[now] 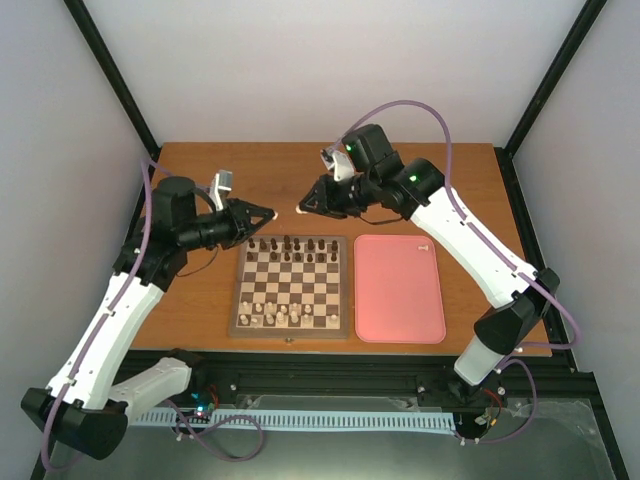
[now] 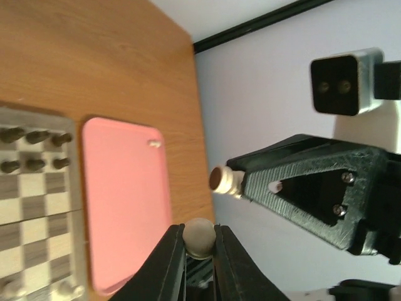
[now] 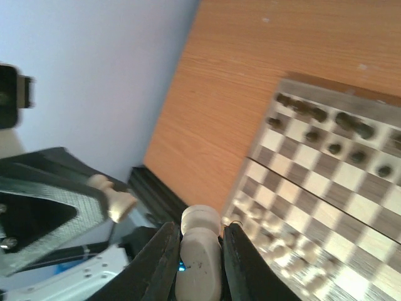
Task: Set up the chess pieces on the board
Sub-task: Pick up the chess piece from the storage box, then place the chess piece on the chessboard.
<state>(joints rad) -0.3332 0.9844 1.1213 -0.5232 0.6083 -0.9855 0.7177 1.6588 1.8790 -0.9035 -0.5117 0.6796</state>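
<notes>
My left fingers (image 2: 172, 254) are pressed onto a round-headed cream chessman (image 2: 199, 237), pinching it by its sides, up in the air beyond the far edge of the board (image 1: 300, 280); my right fingers (image 3: 164, 254) pinch a second cream chessman (image 3: 200, 248), also aloft beyond the board's far edge, to the right of the left ones; the two sets of fingertips face each other, close but apart, each with its piece at the tip; in the left wrist view the second chessman shows a dark round base turned toward me. On the board, dark brown chessmen (image 1: 290, 244) stand along the two far rows; cream chessmen (image 1: 272, 314) stand on the two near rows; just beside the board's right edge lies a pink tray (image 1: 400, 300), with one small pale piece (image 1: 424, 243) near its far right corner; board and tray rest on the wooden bench (image 1: 200, 180).
</notes>
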